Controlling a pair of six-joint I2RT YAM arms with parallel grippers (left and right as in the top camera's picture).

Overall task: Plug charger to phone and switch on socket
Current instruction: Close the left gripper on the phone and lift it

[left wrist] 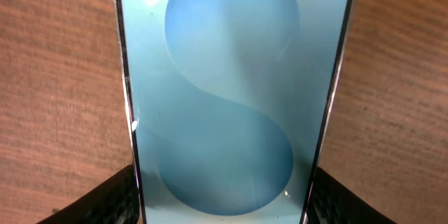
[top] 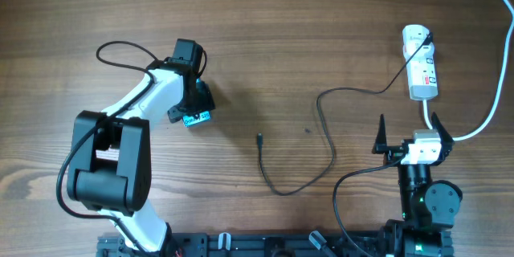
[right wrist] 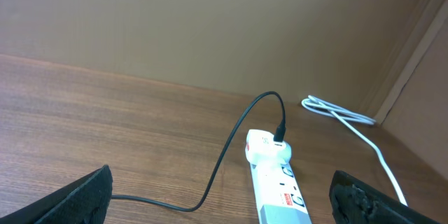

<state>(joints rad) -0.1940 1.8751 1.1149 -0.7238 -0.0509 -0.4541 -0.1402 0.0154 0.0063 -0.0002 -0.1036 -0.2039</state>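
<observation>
I count one phone (left wrist: 224,98), between the fingers of the left gripper (top: 195,104). Ahead of the right gripper (top: 408,132) are one charger (top: 329,140), one socket (top: 420,63) and one white cord (top: 490,120). Grippers: two.

Blue-swirled phone (left wrist: 231,98), white socket (top: 421,68)

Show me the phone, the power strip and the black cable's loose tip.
phone (left wrist: 231,98): left wrist view, centre of screen.
power strip (top: 421,64): overhead view, middle of body.
charger connector (top: 259,138): overhead view, free tip.
</observation>
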